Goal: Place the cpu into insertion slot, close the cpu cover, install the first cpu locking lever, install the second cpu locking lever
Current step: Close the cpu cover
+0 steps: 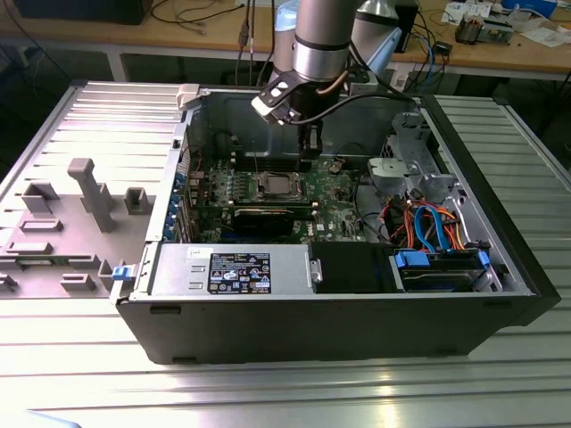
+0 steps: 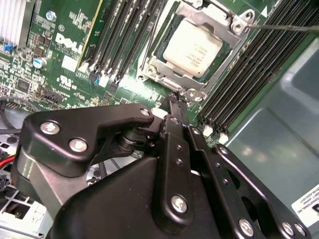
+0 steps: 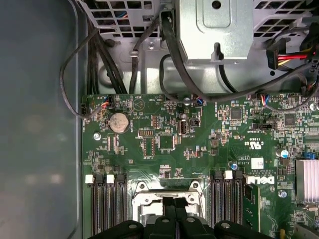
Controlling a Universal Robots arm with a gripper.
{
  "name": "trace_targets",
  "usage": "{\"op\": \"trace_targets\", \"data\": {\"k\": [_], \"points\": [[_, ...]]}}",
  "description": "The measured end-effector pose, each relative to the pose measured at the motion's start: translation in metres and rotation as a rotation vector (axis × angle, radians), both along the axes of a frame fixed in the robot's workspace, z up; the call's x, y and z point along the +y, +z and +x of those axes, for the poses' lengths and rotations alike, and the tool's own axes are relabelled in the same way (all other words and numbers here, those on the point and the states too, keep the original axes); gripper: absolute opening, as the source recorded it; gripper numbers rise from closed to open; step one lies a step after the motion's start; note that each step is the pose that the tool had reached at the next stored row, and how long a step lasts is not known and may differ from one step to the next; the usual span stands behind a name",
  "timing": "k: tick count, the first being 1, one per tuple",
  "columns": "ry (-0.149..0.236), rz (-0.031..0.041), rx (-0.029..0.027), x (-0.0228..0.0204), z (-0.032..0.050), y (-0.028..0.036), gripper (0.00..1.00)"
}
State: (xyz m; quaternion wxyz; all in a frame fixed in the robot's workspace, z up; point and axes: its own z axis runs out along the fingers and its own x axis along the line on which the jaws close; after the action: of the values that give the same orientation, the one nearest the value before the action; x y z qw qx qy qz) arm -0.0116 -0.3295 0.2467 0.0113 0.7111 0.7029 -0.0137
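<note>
Ribbed silvery metal desk point(image 1: 268, 392) carries an open black computer case point(image 1: 339, 330) with a green motherboard point(image 3: 164, 144) lying inside. Above the board, the black two-fingered claw point(image 2: 175, 102) hangs just beside the square metal-rimmed insertion slot point(image 2: 168, 82), fingers pinched together; whether they grip anything I cannot tell. Across that slot lies the thin silvery frame-shaped cpu cover point(image 2: 220, 23), framing the square grey-topped cpu point(image 2: 193, 47) seated there.
</note>
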Motion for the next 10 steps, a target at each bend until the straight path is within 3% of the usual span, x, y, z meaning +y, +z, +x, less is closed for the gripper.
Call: {"op": "trace_targets", "data": {"k": [5,10], "points": [[0.000,0.0001,-0.0001,0.0000,-0.0114,-0.0004,0.11],[0.000,0.0000,-0.0001,0.0000,-0.0118,-0.0004,0.11]]}}
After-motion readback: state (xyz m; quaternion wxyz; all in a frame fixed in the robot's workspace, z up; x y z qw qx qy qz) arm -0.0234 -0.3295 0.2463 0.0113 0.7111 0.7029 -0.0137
